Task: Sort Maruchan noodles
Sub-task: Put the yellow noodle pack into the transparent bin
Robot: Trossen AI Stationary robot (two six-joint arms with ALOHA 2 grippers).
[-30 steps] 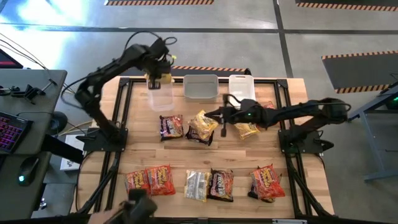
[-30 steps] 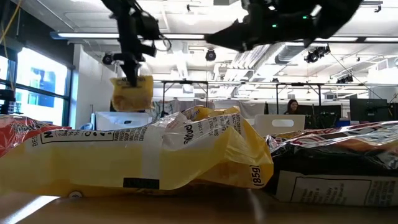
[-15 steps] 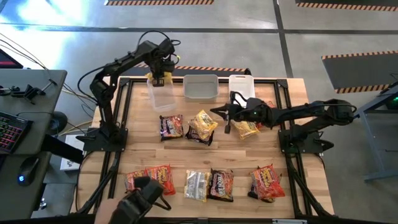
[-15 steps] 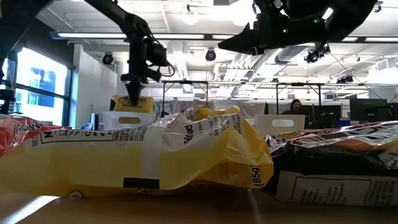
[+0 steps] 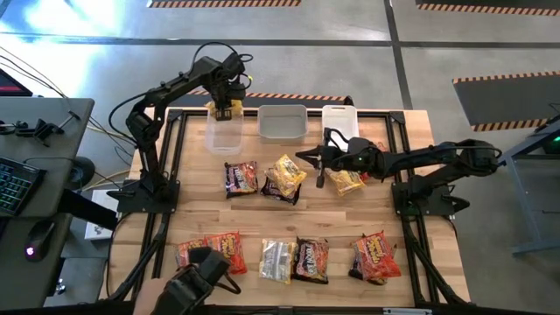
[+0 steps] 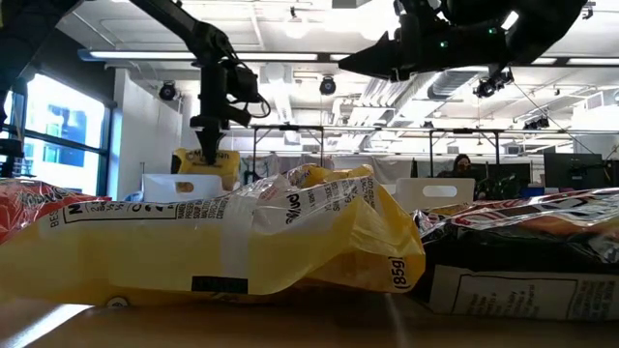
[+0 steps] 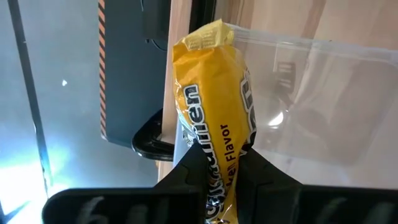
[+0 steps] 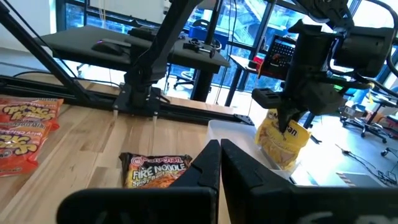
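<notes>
While pinched edge-on at one end by the left gripper (image 7: pixel 217 163), hangs the yellow packet (image 7: pixel 211 118) upright over the clear tub (image 5: pixel 225 133) at the table's far left corner, lower end already inside the rim. Held thin-side-down, likely so as to slip between the tub's walls rather than bridge them. Closed tight on the wrapper, those dark fingers (image 7: pixel 186 177), with the crinkled plastic bulging just above them.

Clenched on nothing, the right gripper (image 5: pixel 320 179), hovering above bare wood near the table's middle, between the yellow-and-dark packet (image 5: pixel 285 178) and another yellow packet (image 5: pixel 347 181) partly under the arm. Probably waiting its turn, clear of the left arm's reach.

Lined along the far edge beside the first tub, a grey tub (image 5: pixel 283 122) and a white tub (image 5: pixel 339 120), presumably one per wrapper colour. Left of centre, a dark packet (image 5: pixel 241 177). Along the near edge, well apart from the tubs, two red-orange packets (image 5: pixel 211 253) at the left, a pale yellow one (image 5: pixel 276 260) touching a dark one (image 5: pixel 310 259), and a red-orange one (image 5: pixel 377 255) toward the right. Most of the sorting not yet done, by that count.

Next, probably a simple release; risk of the packet leaning on the wall and tipping out.
</notes>
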